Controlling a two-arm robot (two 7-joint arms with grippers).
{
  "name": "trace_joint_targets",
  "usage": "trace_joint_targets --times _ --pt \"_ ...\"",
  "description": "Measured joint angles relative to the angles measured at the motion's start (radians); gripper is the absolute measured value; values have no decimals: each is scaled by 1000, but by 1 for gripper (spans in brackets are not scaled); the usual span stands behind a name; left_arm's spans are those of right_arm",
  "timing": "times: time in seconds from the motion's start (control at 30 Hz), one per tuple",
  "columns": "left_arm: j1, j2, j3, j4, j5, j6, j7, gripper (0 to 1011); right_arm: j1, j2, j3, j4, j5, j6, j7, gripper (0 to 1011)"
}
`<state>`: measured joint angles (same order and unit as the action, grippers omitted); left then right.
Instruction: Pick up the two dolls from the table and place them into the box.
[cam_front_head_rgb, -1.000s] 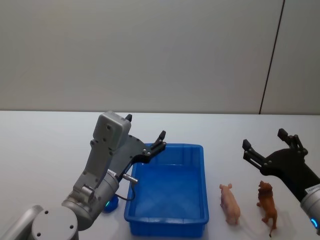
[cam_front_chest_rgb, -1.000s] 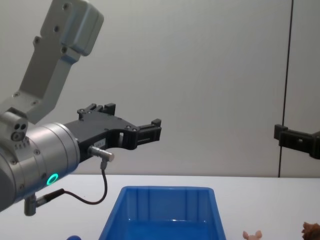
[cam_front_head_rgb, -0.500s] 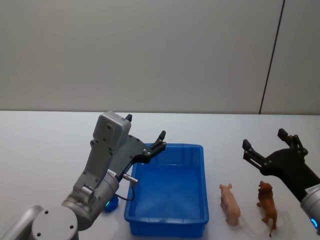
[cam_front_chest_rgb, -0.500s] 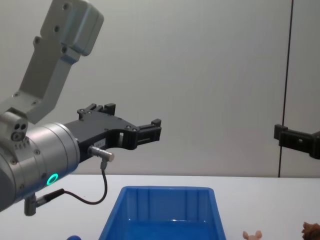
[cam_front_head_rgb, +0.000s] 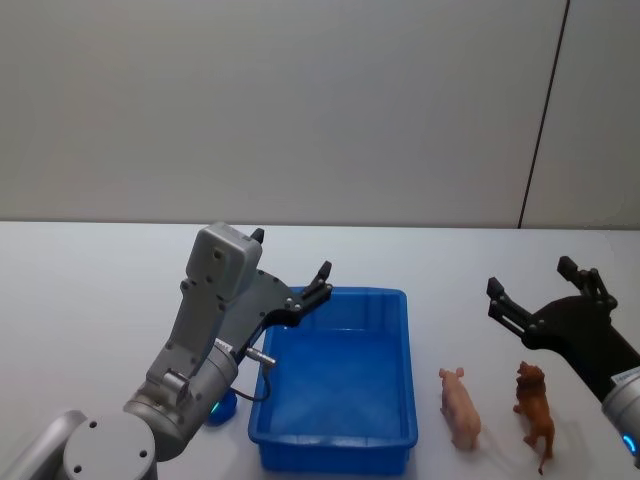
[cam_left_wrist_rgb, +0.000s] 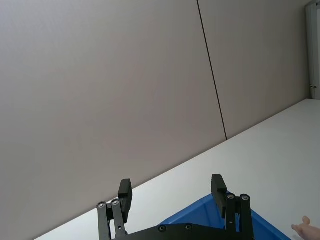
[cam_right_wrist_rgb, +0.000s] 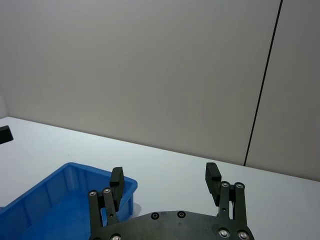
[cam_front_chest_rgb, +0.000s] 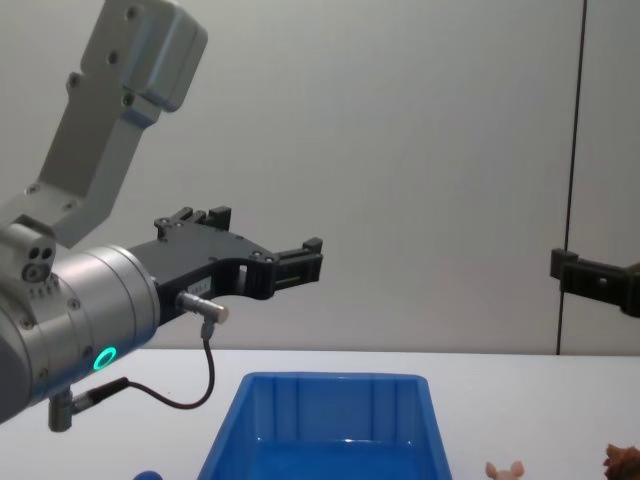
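Both the pig (cam_front_head_rgb: 460, 407) and the lion (cam_front_head_rgb: 534, 411) stand on the table (cam_front_head_rgb: 80, 300) in the head view, just robot-side of the released right gripper (cam_front_head_rgb: 530, 277), lengthwise toward it, heads nearest it. The left gripper (cam_front_head_rgb: 290, 255), also released, hovers over a far corner of the box (cam_front_head_rgb: 335, 452). The chest view crops both animals to their heads.

Head camera looks forward and down on the table (cam_front_head_rgb: 90, 290) and box (cam_front_head_rgb: 345, 293). Chest camera sits lower, looking level across the box. Wrist cameras face the wall (cam_left_wrist_rgb: 100, 75), close behind the left gripper (cam_left_wrist_rgb: 171, 181) and right gripper (cam_right_wrist_rgb: 164, 171). All four see the box.
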<state>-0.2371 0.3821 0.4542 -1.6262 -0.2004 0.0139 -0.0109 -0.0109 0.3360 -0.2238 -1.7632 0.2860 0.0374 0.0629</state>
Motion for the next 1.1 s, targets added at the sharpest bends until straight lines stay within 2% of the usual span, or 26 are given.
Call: trace_joint_targets --times 0.37,0.8,1.1 --pt "0 0 0 0 0 0 0 1001 23 -9 8 42 -18 63 -37 1001" --pt "0 0 0 0 0 0 0 1001 55 -26 8 138 -55 180 -60 1001" --pt "0 0 0 0 0 0 0 1001 47 -35 -4 161 -77 234 -69 1001"
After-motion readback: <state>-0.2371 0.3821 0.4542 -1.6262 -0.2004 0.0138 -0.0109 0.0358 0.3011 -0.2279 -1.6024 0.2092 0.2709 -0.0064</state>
